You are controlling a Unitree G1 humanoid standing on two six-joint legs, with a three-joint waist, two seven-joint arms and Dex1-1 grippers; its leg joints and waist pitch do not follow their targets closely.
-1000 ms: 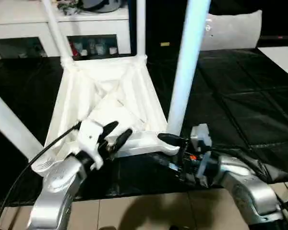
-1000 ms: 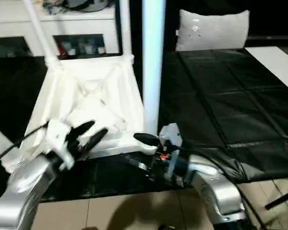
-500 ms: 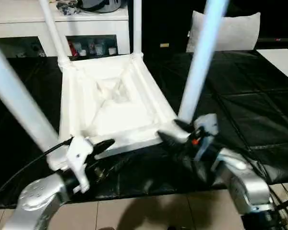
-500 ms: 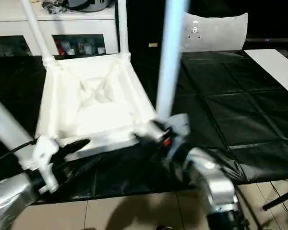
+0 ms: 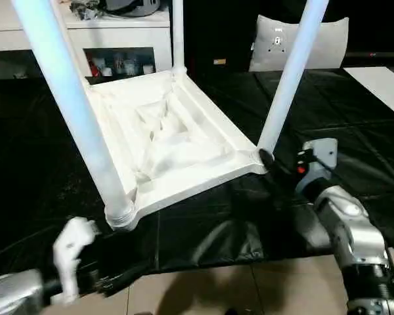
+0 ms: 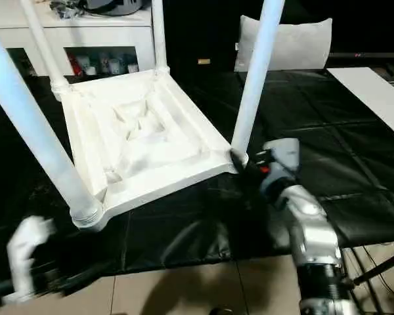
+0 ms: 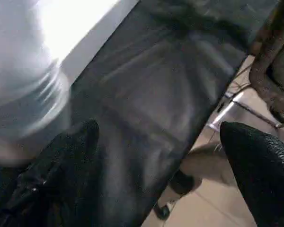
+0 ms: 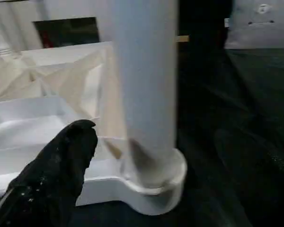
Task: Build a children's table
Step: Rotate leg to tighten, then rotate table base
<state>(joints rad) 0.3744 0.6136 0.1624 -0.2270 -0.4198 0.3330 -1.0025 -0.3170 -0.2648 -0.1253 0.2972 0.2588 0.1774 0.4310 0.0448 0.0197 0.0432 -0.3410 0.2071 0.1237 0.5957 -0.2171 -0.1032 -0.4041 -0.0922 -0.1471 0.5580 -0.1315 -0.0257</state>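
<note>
White kids' table [image 5: 177, 141] upside down, 4 legs up.

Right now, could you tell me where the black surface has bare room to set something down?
The widest free patch is the black cover right of the upturned table, reaching to the grey cushion. A narrower strip lies left of the table. It is crowded at the near edge, where both claws, left and right, sit by the corner legs.
</note>
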